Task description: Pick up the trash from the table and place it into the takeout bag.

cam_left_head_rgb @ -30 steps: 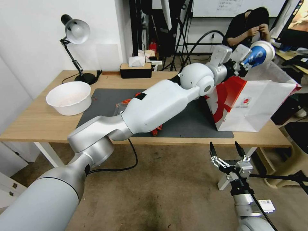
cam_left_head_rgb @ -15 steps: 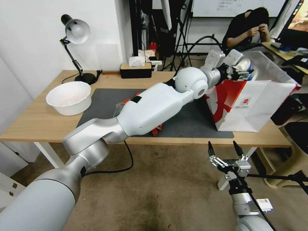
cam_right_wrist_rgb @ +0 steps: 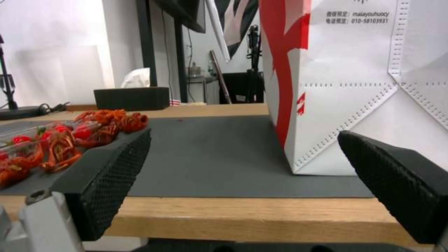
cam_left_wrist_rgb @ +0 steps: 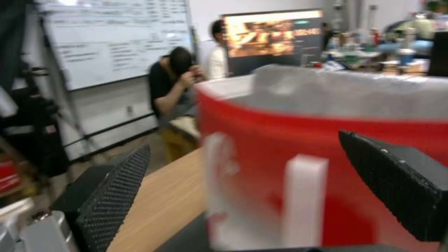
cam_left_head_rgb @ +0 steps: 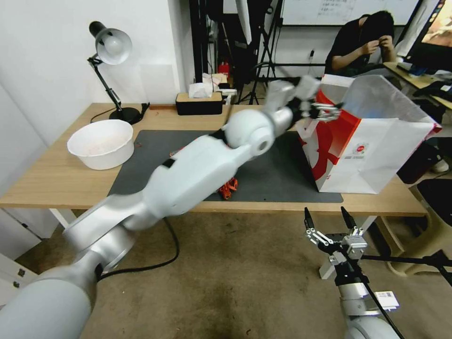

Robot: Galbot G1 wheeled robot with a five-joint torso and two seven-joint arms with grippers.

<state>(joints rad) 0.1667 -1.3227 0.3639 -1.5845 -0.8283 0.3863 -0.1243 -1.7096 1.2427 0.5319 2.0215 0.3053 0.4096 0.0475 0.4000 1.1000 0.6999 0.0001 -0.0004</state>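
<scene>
At the far left of the head view, a desk lamp (cam_left_head_rgb: 110, 47) stands at the back corner of the desk (cam_left_head_rgb: 56, 181), about one o'clock from the white bowl (cam_left_head_rgb: 100, 143). The bowl sits on bare wood just beside the left edge of the dark grey mat (cam_left_head_rgb: 273, 174). Behind the mat, at twelve o'clock from its middle, is a black tissue box (cam_left_head_rgb: 199, 103).

The left arm reaches diagonally across the mat from the lower left toward the bag. Under its forearm, near the mat's front edge, lies a small heap of red scraps (cam_left_head_rgb: 228, 187); the right wrist view shows them as red and orange bits (cam_right_wrist_rgb: 70, 136) on a clear tray.

The left gripper (cam_left_head_rgb: 325, 112) hangs at the upper left edge of the takeout bag (cam_left_head_rgb: 376, 155), level with its rim. Its fingers stand wide apart and hold nothing; in the left wrist view the bag's red side panel (cam_left_wrist_rgb: 327, 147) and a white handle (cam_left_wrist_rgb: 303, 199) lie directly ahead between them.

The bag stands upright on the right end of the mat, mouth open.

At roughly six o'clock from the bag, below the desk's front edge, the right gripper (cam_left_head_rgb: 329, 223) points up, fingers spread wide and empty.
</scene>
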